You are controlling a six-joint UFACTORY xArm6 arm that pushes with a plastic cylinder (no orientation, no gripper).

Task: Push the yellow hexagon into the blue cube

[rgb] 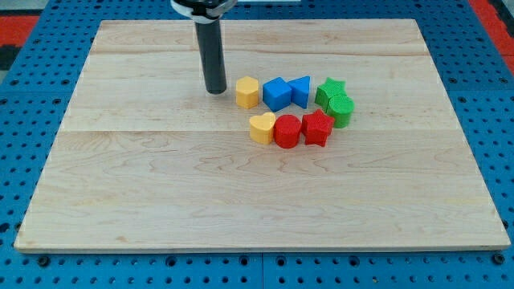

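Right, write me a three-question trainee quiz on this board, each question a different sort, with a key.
1. True or false: my tip stands to the view's left of the yellow hexagon.
2. Which block sits just to the view's right of the yellow hexagon? A) red star B) blue cube C) yellow heart
3. Fill in: the two green blocks lie at the view's ____ end of the cluster.

Key: 1 true; 2 B; 3 right.
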